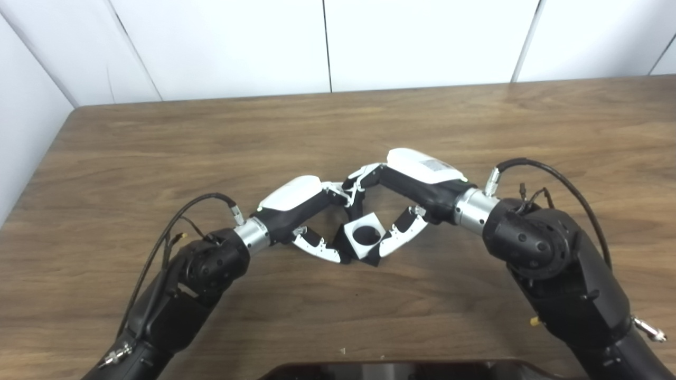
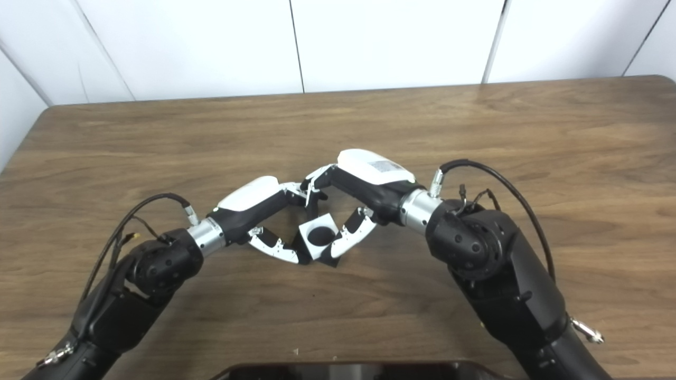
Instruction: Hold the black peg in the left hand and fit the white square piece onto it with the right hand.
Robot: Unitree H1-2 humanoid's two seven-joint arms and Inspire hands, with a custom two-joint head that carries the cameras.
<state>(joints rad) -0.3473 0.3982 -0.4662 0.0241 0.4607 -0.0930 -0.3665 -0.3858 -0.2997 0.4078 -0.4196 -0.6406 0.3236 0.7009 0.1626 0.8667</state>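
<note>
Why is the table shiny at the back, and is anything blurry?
Left eye view: pale glare on the table near the wall; soft shadows under both arms. Right eye view: same sheen at the far edge; the white square piece between the left hand and right hand looks slightly soft, not sharp.

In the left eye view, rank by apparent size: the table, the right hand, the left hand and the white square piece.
1. Table, by far the largest.
2. Right hand and left hand: alike; the right looks slightly bigger, but I won't rank them.
3. White square piece, smallest, held between both hands.
</note>
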